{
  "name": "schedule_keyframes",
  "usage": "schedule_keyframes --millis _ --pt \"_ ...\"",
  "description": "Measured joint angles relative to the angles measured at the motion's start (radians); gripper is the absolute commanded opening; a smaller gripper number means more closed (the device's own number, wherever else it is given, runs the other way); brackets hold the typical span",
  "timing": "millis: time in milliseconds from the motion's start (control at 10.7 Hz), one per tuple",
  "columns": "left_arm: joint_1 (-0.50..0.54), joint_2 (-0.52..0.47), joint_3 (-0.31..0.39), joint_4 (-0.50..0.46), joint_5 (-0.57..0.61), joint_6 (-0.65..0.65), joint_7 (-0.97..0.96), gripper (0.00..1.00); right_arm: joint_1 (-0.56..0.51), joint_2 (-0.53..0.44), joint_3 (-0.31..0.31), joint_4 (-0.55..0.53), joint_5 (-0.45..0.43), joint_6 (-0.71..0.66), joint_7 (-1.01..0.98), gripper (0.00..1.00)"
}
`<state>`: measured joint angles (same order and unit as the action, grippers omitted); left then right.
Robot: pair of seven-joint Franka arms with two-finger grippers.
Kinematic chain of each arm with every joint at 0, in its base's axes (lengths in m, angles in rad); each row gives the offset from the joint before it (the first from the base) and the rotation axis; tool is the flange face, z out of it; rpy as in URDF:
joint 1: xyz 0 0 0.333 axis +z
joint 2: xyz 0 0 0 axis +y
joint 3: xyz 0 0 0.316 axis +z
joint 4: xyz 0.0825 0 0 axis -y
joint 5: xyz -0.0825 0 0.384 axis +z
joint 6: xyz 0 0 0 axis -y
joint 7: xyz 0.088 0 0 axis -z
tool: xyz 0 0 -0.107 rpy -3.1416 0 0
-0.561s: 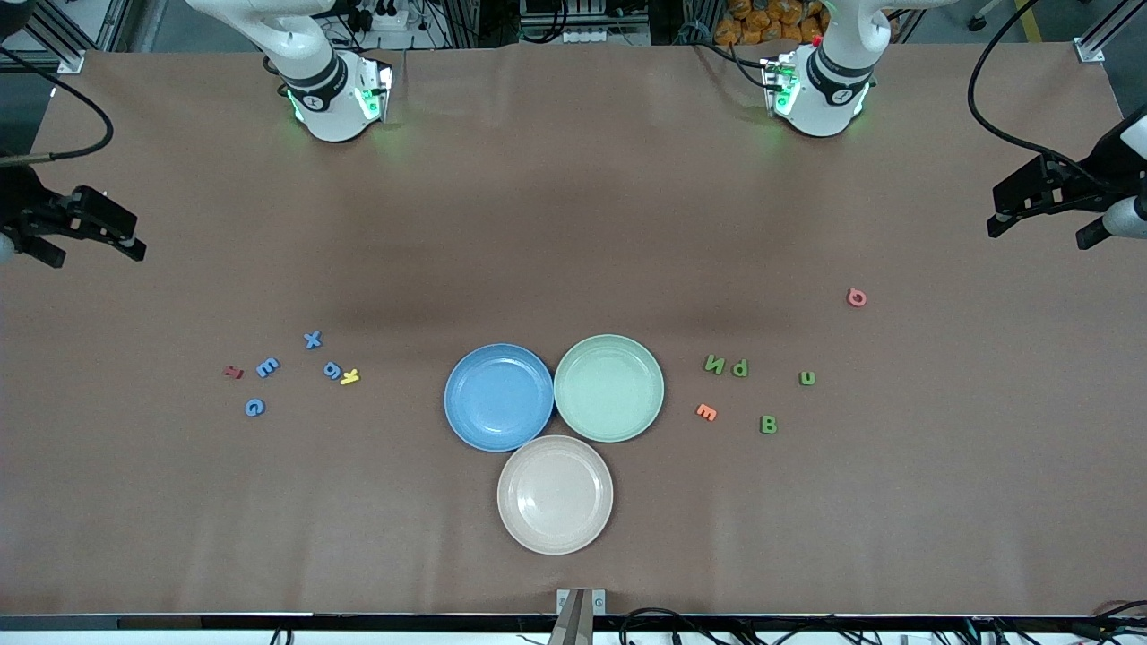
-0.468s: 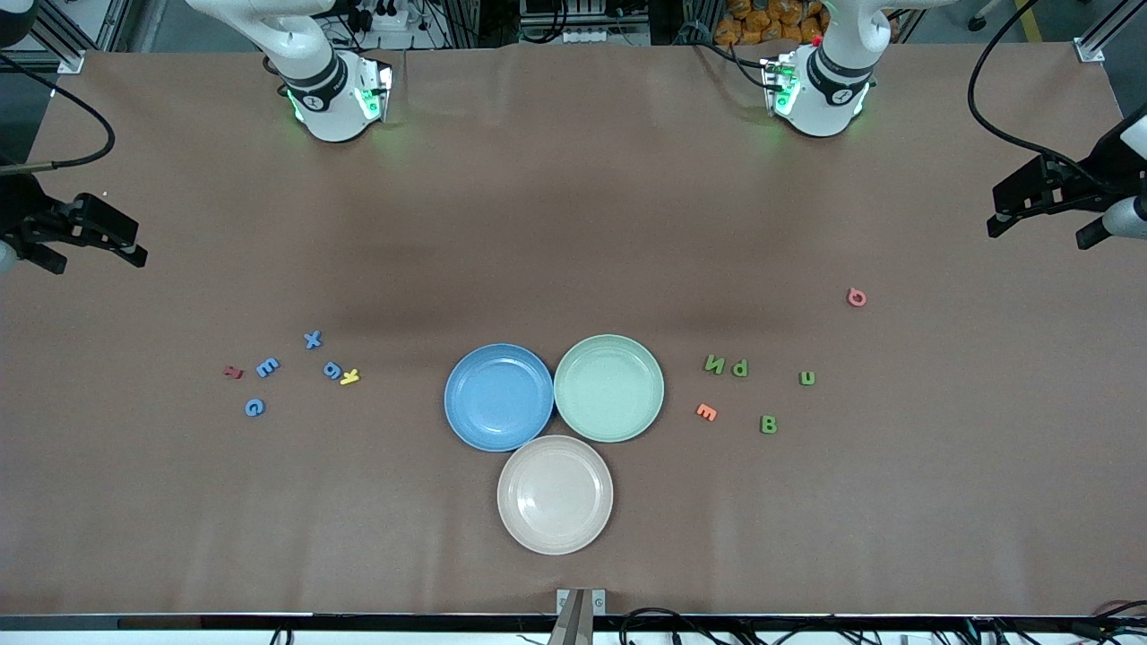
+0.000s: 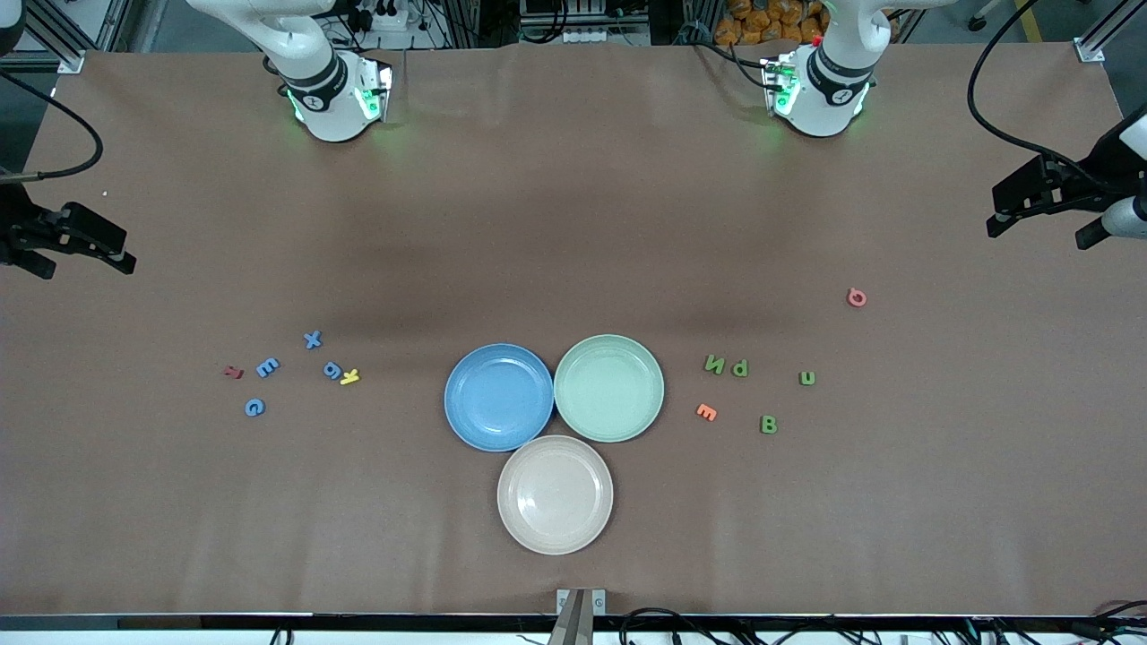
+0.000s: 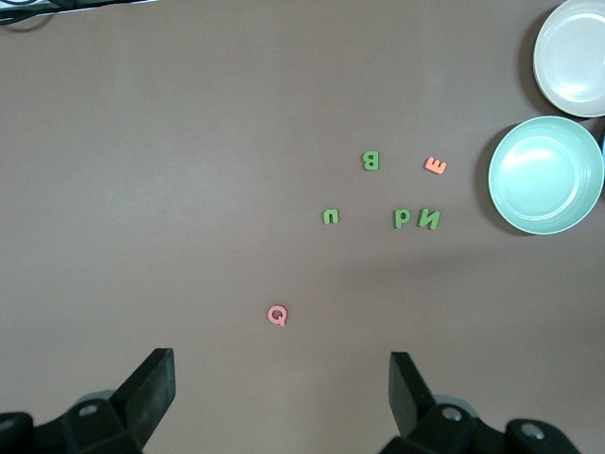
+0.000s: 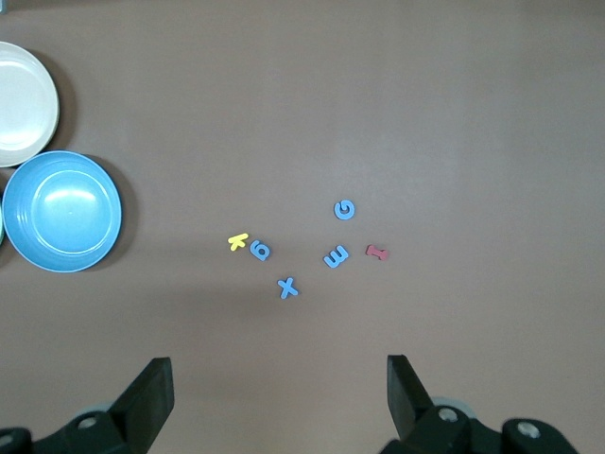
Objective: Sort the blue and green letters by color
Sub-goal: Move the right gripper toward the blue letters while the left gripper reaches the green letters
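Three plates touch at frame centre on the brown table [image 3: 573, 224]: blue plate [image 3: 499, 397], green plate [image 3: 609, 388], beige plate [image 3: 556, 494] lowest. Non-task letters: red [image 3: 233, 372], yellow [image 3: 349, 377], orange [image 3: 706, 412], pink [image 3: 857, 297].

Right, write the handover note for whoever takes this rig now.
Left gripper: open, empty, up at its end of the table.
Right gripper: open, empty, up at its end.
Blue letters lie loose toward the right arm's end; green letters toward the left arm's end.
Blue plate, green plate and beige plate: no letters in them.
Done: nothing sorted. Left: all eight letters.
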<state>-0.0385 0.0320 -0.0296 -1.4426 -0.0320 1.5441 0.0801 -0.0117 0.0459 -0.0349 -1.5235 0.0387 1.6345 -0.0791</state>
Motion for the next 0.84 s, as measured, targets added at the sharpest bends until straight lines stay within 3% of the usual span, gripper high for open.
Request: schedule_keyframes --millis 468,842 --pt "0.001 0.016 0.002 -0.025 0.000 -0.030 -0.009 1.00 -0.001 0.014 -0.001 0.002 0.000 0.007 0.000 1.00" --pt "0.001 0.132 0.004 -0.035 0.005 0.022 -0.068 1.00 -0.001 0.015 -0.001 0.003 0.000 0.005 0.000 1.00"
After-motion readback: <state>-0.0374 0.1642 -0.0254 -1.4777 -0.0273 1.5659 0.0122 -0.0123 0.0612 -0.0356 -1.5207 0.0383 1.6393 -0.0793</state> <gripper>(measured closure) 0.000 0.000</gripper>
